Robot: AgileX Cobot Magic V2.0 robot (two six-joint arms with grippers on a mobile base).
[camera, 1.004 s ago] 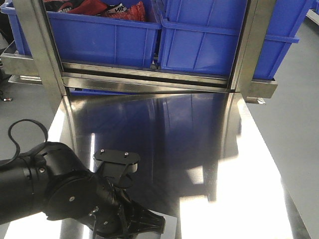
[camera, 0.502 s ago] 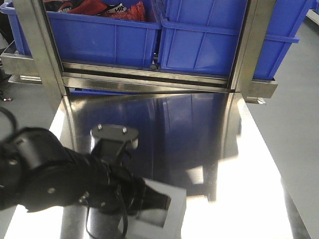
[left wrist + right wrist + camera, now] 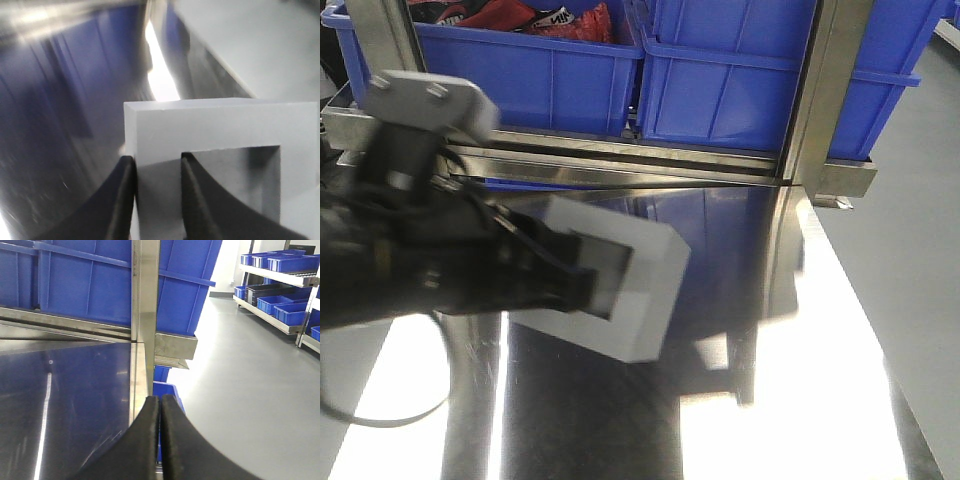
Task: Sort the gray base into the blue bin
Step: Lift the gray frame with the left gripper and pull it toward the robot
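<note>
One gray base [image 3: 645, 300] aloft, left gripper [image 3: 156, 167] clamped on its wall; right gripper [image 3: 160, 407] closed, empty; two blue bins [image 3: 535, 80] at table's [image 3: 810, 340] far edge.

Glare: table [image 3: 840, 400] was blown white at 4 and 8 o'clock.
Blur: gray base [image 3: 645, 295] was motion-smeared.
Right wrist: was sharp.

The base [image 3: 645, 295] is held above the table [image 3: 800, 390], toward its left. Behind the table, the left bin [image 3: 520, 85] and the right bin [image 3: 730, 100] are set side by side on the rack [image 3: 620, 162].
</note>
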